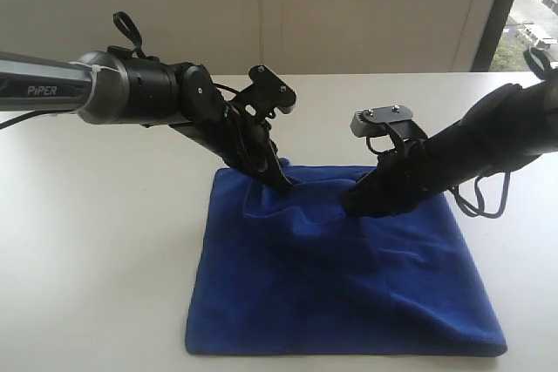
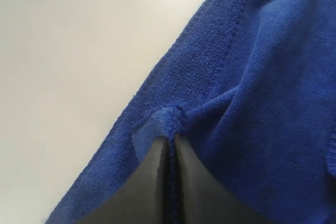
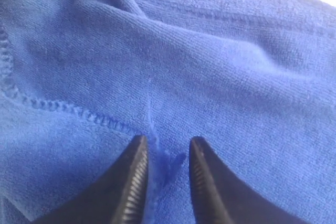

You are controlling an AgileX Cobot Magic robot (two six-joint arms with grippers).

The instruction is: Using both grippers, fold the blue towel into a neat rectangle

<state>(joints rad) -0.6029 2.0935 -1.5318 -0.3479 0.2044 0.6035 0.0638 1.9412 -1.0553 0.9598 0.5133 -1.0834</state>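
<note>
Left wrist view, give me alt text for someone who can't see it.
The left pincer is shut on a small bunched fold at the stitched edge of the blue towel. The white table shows beyond that edge.

- towel [image 1: 349,294] on table [image 1: 96,241], centre-front
- left gripper [image 1: 283,179] at towel's far edge, left side
- right gripper [image 1: 349,202] near it, rightward, on towel's far part

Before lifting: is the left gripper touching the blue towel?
Touching. Left wrist view: the left gripper pinches a ridge of the blue towel between shut jaws.
</note>
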